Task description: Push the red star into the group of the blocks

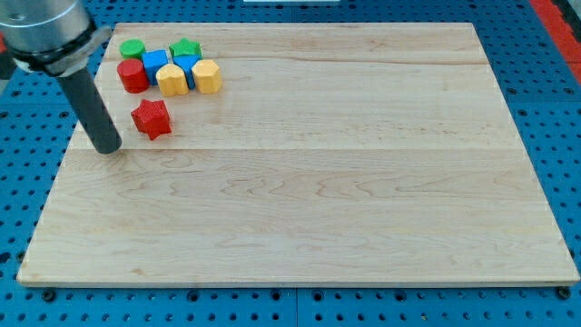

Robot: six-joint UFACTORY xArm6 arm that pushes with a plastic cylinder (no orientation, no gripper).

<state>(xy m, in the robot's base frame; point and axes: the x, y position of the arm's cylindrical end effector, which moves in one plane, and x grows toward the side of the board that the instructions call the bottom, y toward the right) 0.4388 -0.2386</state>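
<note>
The red star [152,119] lies on the wooden board [309,173] near the view's upper left. Just above it sits the group of blocks: a green round block [132,49], a red round block [132,75], a blue block [155,63], a green star [185,48], a second blue block [188,65], a yellow block [172,80] and another yellow block [207,76]. A small gap separates the star from the group. My tip [108,148] rests on the board just left of the star and slightly below it, not touching it.
The board lies on a blue perforated table [545,100]. The arm's grey body [45,32] fills the view's top left corner, beside the group.
</note>
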